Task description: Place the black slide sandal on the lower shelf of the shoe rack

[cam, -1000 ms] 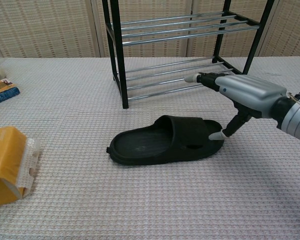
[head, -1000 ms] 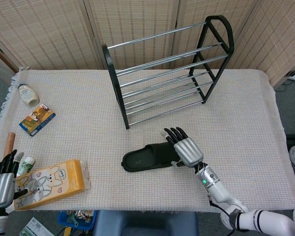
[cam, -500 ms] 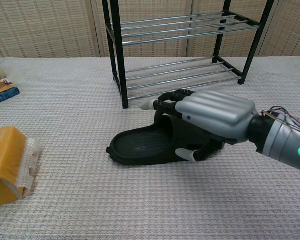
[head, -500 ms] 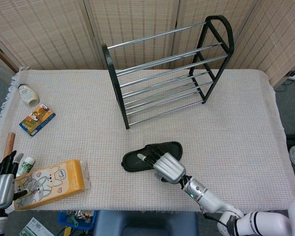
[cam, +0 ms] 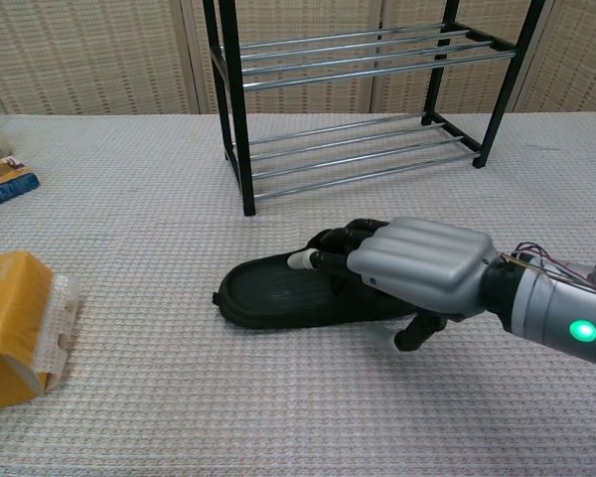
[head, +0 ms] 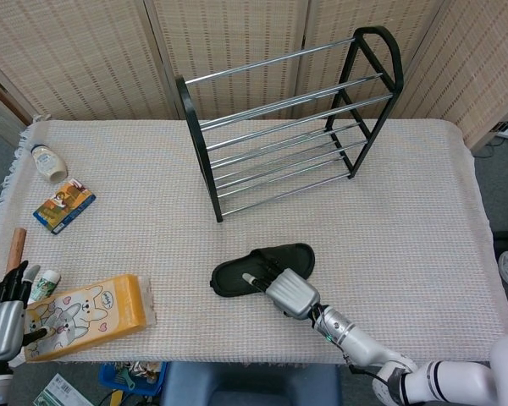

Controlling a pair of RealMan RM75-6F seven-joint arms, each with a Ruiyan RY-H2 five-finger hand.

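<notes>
The right hand (cam: pixel 417 270) has come down over the black slide sandal (cam: pixel 278 295), fingers across its strap, thumb at the near edge — probably clasping it. It's on the table, short of the shoe rack (head: pixel 279 127); lift next.

My right hand (cam: pixel 417 266) is silver-grey with black fingers, over the black sandal (head: pixel 241 272). Rack (head: pixel 289 118): black frame, chrome bars. Tabletop (head: pixel 406 194) cloth is pale waffle weave; packet (head: pixel 89 315) is orange.

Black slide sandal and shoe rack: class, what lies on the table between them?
Nothing: in the head view only bare woven cloth separates the black slide sandal from the shoe rack.
</notes>
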